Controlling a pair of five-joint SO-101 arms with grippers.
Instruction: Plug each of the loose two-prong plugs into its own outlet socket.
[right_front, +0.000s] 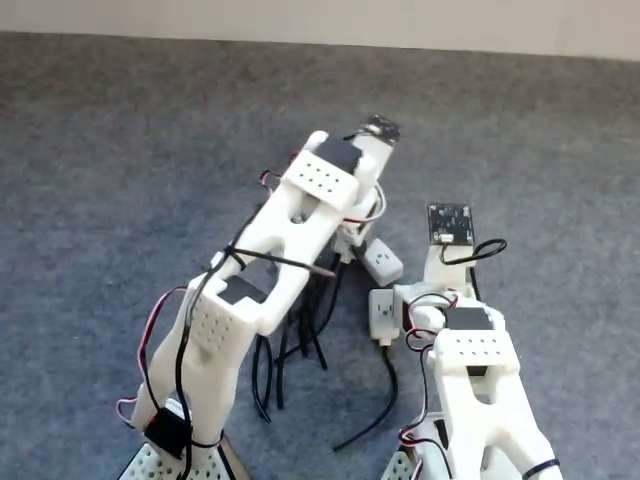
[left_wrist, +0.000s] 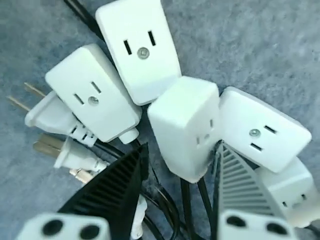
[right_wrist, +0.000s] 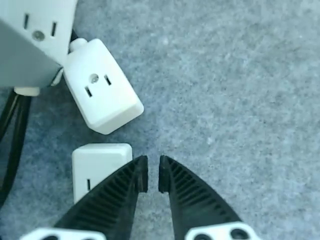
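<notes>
Outlet sockets are seen in the high view as white blocks on the grey carpet (right_front: 120, 150), one socket (right_front: 382, 262) just beyond a second socket (right_front: 383, 312), both between the arms. The left arm (right_front: 300, 215) is stretched out over them, and the right arm (right_front: 470, 350) is folded close beside them. Black cords (right_front: 300, 350) are spread on the carpet between the two arms.

In the left wrist view, the left gripper (left_wrist: 182, 150) is partly open, and a tilted socket block (left_wrist: 182, 125) is between its tips. Other sockets are crowded against that block. Two loose two-prong plugs, one plug (left_wrist: 47, 112) and a second plug (left_wrist: 75, 157), are laid side by side next to the cluster, their prongs pointing away from it.

In the right wrist view, the right gripper (right_wrist: 152, 172) is drawn to a narrow slit with nothing gripped, above the carpet. A socket face (right_wrist: 102, 92) and two further sockets are found just beside it.
</notes>
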